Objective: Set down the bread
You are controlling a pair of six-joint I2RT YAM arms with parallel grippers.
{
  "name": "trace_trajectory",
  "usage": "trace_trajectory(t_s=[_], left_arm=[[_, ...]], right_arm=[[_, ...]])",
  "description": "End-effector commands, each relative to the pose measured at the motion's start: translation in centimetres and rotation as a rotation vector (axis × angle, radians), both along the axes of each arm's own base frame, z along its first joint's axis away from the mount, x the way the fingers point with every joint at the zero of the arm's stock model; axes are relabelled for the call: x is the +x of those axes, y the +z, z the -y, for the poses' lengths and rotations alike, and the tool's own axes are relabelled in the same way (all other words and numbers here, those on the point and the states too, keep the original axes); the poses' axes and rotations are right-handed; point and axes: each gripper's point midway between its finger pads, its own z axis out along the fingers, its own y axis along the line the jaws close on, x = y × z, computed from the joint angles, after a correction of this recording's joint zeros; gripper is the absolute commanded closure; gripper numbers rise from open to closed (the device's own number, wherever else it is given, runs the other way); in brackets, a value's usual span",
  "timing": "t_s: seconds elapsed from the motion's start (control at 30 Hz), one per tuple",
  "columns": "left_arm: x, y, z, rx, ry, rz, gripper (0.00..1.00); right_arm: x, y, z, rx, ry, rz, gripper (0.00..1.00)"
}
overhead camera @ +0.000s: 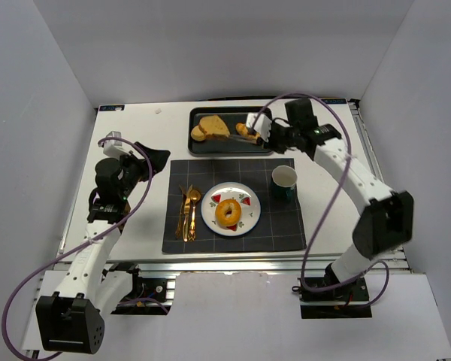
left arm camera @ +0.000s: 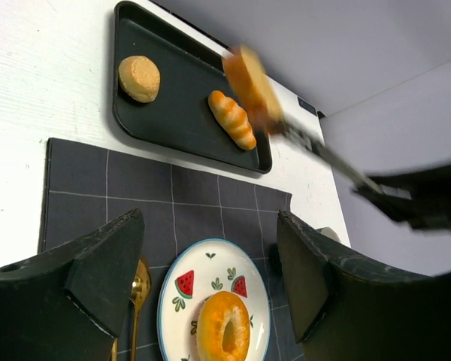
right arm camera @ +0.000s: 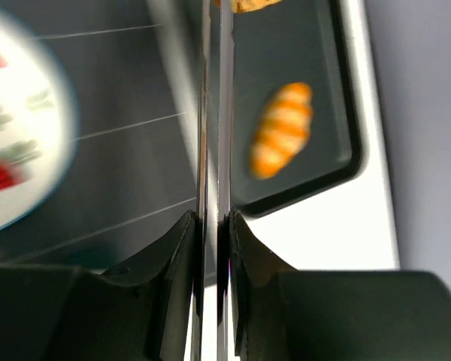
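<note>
L end effector (left arm camera: 209, 226) near L side of desk (overhead camera: 173, 124), wide open, holding nothing. Dark placemat (overhead camera: 286, 226) at center-front w/ gold cutlery (overhead camera: 188, 214) on its L part, plate (overhead camera: 244, 218) w/ watermelon print in the middle, bagel (overhead camera: 228, 213) on the plate, green mug (overhead camera: 284, 180) at the mat's far-R corner. Beyond the mat, black tray (left arm camera: 180, 113) w/ round bun (left arm camera: 139, 78) at its L end and striped roll (left arm camera: 233, 119) toward the R end, both lying flat on the tray. R end effector (right arm camera: 214, 218) reaches in from the R, clamped tight on metal tongs (right arm camera: 213, 113). Tongs' tips pinch a bread slice (left arm camera: 252, 86), blurred, over the tray btwn bun and roll; looks raised off the tray floor.
</note>
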Motion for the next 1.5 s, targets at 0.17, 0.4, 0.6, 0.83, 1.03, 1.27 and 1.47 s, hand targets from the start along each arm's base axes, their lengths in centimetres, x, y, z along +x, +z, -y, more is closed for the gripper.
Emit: trace_trajectory(t_s=[0.17,0.4,0.6,0.83,1.03,1.27,1.47], left_arm=[[-0.6,0.8,-0.3,0.015,0.005,0.031,0.20],[-0.6,0.4,0.0,0.018,-0.015,0.021,0.20],[-0.9,0.1,0.0,0.018,-0.012,0.017,0.20],[-1.3,0.1,-0.3,0.014,0.005,0.020,0.19],[-1.3,0.1,-0.3,0.017,0.005,0.020,0.19],[-1.1,-0.2,-0.3,0.016,0.000,0.014,0.19],[-0.9,0.0,-0.1,0.019,-0.006,0.017,0.19]], right_arm=[[-15.4,-1.1,3.3,-0.003,0.259,-0.117,0.98],[-20.4,-4.0,6.0,-0.071,0.300,-0.115,0.97],[-21.7,-6.4,6.5,-0.101,0.334,-0.119,0.96],[-21.6,-7.5,6.5,-0.115,0.334,-0.123,0.90],[-22.7,-8.6,7.0,-0.142,0.357,-0.148,0.65],[-23.7,-7.6,7.1,-0.126,0.378,-0.130,0.52],[-24.4,-5.9,6.8,-0.090,0.399,-0.112,0.51]])
